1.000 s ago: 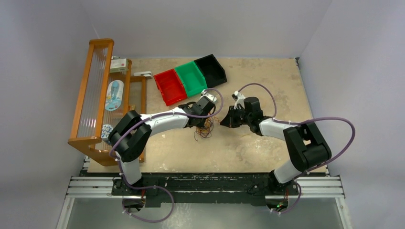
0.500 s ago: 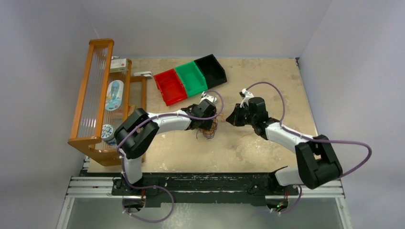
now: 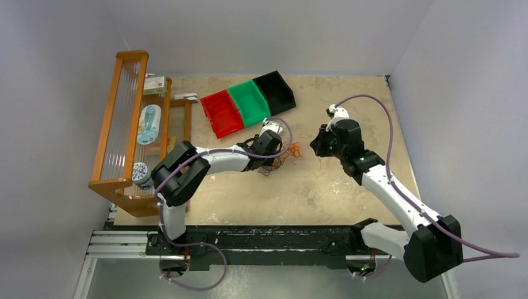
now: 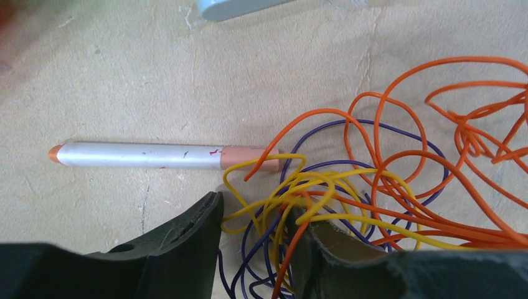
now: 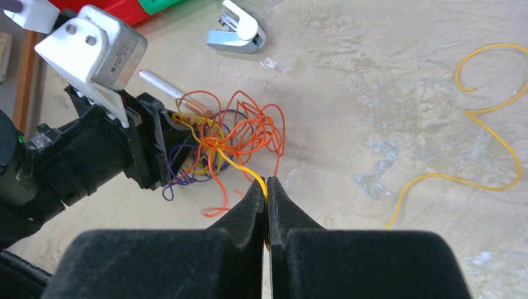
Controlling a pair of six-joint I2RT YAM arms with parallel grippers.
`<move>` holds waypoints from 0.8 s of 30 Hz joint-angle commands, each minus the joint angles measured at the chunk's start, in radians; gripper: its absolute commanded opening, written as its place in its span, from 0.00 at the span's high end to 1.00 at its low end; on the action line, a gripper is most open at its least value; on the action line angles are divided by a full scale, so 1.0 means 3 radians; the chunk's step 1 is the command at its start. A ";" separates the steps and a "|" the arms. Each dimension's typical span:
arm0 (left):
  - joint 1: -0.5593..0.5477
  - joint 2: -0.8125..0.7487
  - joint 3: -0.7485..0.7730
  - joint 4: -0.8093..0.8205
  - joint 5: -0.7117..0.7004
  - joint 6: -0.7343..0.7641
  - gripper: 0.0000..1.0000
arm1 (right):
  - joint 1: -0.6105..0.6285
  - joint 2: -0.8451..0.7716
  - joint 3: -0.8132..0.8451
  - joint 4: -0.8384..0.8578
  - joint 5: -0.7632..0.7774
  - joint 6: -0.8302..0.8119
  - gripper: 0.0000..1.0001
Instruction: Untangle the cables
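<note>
- Our right end effector (image 5: 266, 187) is pinched shut on a yellow strand (image 5: 246, 169). It has drawn back to the right since a second ago, its elbow swung outward.
- The cables (image 5: 236, 128) now lie stretched across the desk (image 5: 373, 93) between both arms, with orange loops pulled out of the tangle.
- Our left end effector (image 4: 256, 215) stands partly apart, strands running loose through the gap, near a silver pen (image 4: 143, 156).

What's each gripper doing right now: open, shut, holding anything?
Left gripper: open, fingers astride the cable tangle, nothing clamped.
Right gripper: shut on a yellow cable leading out of the tangle.
</note>
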 commanded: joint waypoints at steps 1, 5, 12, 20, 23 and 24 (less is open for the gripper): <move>0.0014 0.0197 -0.0164 -0.0168 -0.0014 -0.0078 0.62 | -0.0004 -0.0127 0.0204 -0.0317 0.0314 -0.0162 1.00; 0.0013 0.0228 -0.0188 -0.0178 -0.0053 -0.0079 0.62 | -0.0004 -0.0236 0.0402 -0.0468 0.0548 -0.0165 1.00; 0.0013 0.0263 -0.0232 -0.0161 -0.0095 -0.0076 0.53 | -0.0004 -0.0561 0.0990 -0.0683 0.1032 -0.0227 1.00; 0.0013 0.0315 -0.0281 -0.0102 -0.0111 -0.0098 0.55 | -0.0004 -0.0724 0.1550 -0.0860 0.1299 -0.0365 1.00; 0.0013 0.0334 -0.0299 -0.0081 -0.0113 -0.0108 0.61 | -0.0004 -0.0804 0.1657 -0.0852 0.1442 -0.0412 1.00; 0.0015 0.0339 -0.0299 -0.0078 -0.0111 -0.0109 0.64 | -0.0004 -0.0832 0.1685 -0.0838 0.1488 -0.0434 1.00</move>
